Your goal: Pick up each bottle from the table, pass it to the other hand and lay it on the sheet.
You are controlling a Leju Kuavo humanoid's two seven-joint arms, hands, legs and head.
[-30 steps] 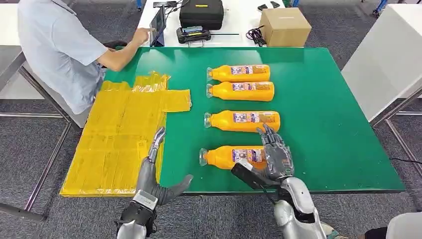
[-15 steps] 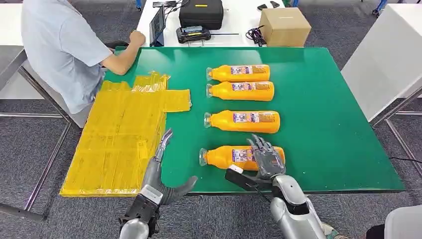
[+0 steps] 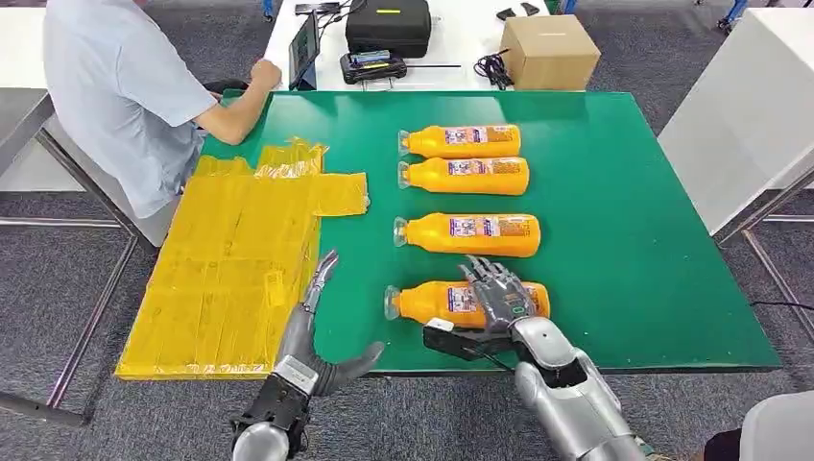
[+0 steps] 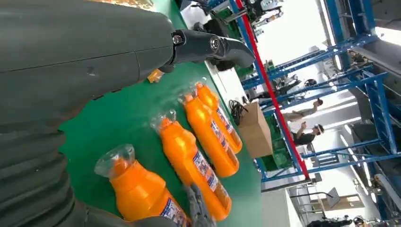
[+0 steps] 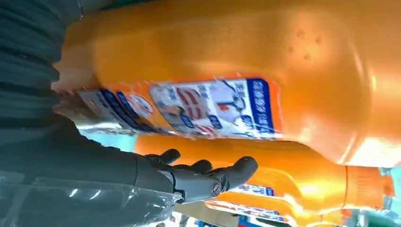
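Observation:
Several orange bottles lie in a row on the green table, caps pointing left. My right hand lies over the nearest bottle, fingers spread across its top and thumb stretched along its near side, not closed round it. In the right wrist view that bottle sits close against the palm, with the fingers reaching past it. My left hand is open and holds nothing at the table's front edge, between the yellow sheet and the nearest bottle.
A person in a light blue shirt sits at the back left with a forearm on the table corner. Behind stand a tablet, a black case and a cardboard box. A white table stands at the right.
My right hand has come down over the nearest bottle. My left hand has crept forward and right. The person's hand has left the tablet.

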